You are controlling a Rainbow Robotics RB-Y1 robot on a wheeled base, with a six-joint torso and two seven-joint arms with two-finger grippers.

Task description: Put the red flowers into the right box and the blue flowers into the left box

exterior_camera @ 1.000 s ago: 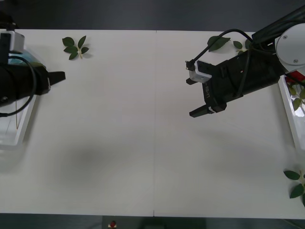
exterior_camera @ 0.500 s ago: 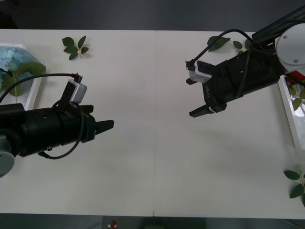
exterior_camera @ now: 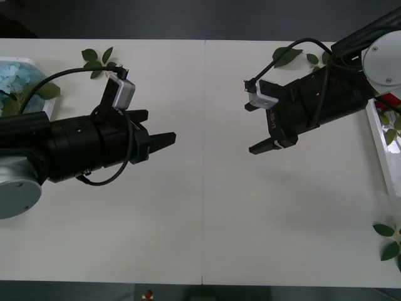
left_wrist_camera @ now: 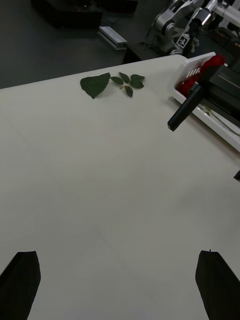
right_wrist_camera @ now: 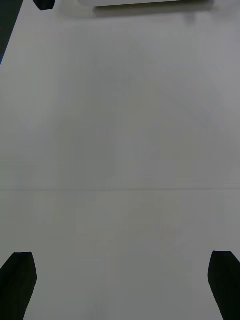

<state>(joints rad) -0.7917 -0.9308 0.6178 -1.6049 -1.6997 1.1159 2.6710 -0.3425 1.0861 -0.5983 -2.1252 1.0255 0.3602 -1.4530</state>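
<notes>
The left gripper [exterior_camera: 156, 128] reaches level over mid-table, fingers spread and empty, the blue flowers [exterior_camera: 12, 81] well behind it in the left box [exterior_camera: 25, 61].

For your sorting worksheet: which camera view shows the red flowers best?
The left wrist view: the red flowers show as a red mass in the right box, behind the right gripper. The front view gives just a bit of them and their leaves.
</notes>
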